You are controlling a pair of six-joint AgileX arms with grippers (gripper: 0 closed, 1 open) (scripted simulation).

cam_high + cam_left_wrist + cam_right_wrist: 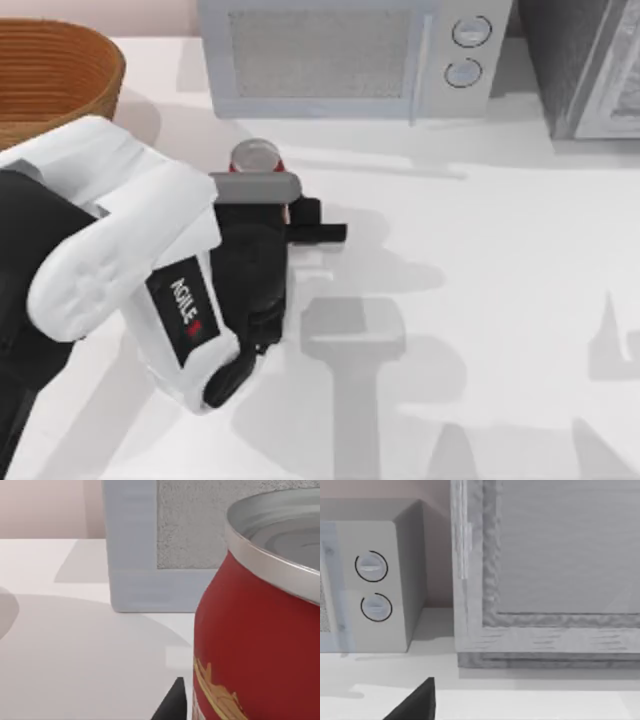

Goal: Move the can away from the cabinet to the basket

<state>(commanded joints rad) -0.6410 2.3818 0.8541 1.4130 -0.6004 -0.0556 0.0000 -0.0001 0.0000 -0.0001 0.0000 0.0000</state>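
The left arm [110, 250], a bulky white shell with black parts and a printed label, is seen nearest the top camera, reaching over the left half of the white table [500, 300]. Its jaws [268, 200] are placed at the can [256, 157], which is partly covered by the grey bar of the wrist; whether they are clenched on the can or released cannot be told.

At the far left of the table, the basket [60, 75] is found: an orange-brown woven wicker bowl, ribbed inside, with a thick rounded rim. It is well apart from the can, with the arm's white body lying between them.

The can is stood upright, its long axis vertical and its silver top facing up. In the left wrist view its smooth red wall, bright metal rim and yellow label marks [260, 645] are shown close up, with a black fingertip [172, 705] just beside its base. Just behind it, a light grey microwave [350, 55] with a speckled door panel and two round knobs is set along the back edge.

At the far right, the cabinet [580, 65] is seen, a dark grey speckled box; its pale framed door panel [560, 555] is faced by the right wrist camera, with a dark fingertip [417, 702] at the picture's lower edge.
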